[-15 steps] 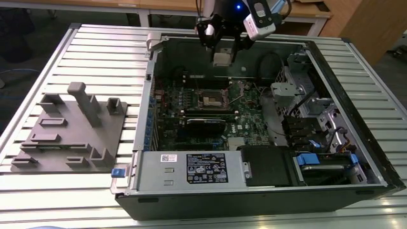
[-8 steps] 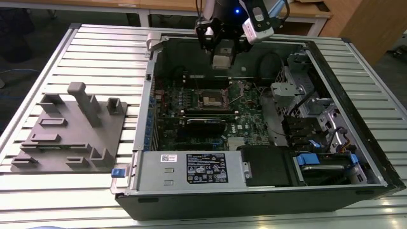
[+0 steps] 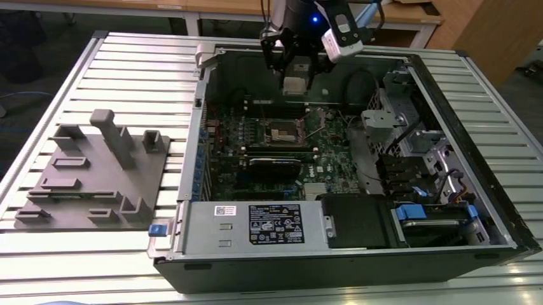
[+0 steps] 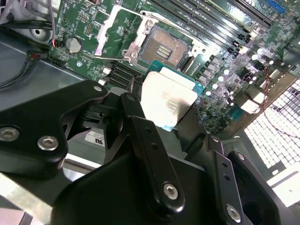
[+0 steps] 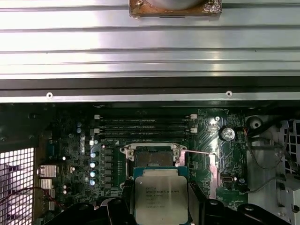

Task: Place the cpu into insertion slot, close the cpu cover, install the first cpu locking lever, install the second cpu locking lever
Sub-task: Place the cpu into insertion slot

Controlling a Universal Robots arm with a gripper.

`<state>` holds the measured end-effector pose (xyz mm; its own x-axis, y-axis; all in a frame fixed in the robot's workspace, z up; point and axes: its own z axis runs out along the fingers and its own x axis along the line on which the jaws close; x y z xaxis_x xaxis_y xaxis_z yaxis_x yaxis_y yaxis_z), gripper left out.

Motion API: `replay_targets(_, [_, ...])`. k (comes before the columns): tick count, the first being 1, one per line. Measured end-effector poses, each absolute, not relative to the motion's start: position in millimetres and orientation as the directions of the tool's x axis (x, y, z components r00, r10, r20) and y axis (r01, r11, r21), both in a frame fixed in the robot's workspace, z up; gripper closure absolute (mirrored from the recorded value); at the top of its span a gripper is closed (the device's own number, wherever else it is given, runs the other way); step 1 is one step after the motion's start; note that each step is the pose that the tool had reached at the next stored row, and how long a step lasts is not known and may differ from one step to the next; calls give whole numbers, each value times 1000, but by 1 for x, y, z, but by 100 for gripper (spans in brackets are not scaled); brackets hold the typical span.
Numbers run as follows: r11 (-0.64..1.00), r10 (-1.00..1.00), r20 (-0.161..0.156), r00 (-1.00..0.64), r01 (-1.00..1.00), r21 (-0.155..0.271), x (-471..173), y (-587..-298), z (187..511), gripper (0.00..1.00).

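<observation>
I see a silver desk (image 3: 136,63) with long ridges. A big open computer box (image 3: 339,268) and a grey holder tray (image 3: 93,190) sit on it.

I hold the silver-topped cpu (image 4: 166,101) in the air, above the far side of the slot (image 4: 164,47). Its brownish contacts lie bare, and the cover (image 4: 104,33) is flipped open beside it.

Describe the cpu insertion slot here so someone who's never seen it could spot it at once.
Inside the open computer case on the slatted table lies a green motherboard. Near its middle, by the cpu in the pincer, sits the insertion slot. It is square, dark-centred and silver-rimmed, unlike the long narrow black memory slots beside it.
</observation>
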<state>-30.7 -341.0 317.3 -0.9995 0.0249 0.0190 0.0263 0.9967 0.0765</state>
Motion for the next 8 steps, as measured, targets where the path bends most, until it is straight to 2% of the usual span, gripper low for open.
replay_targets(8, [997,25,19,-1000,26,73,-31,-341,313,46])
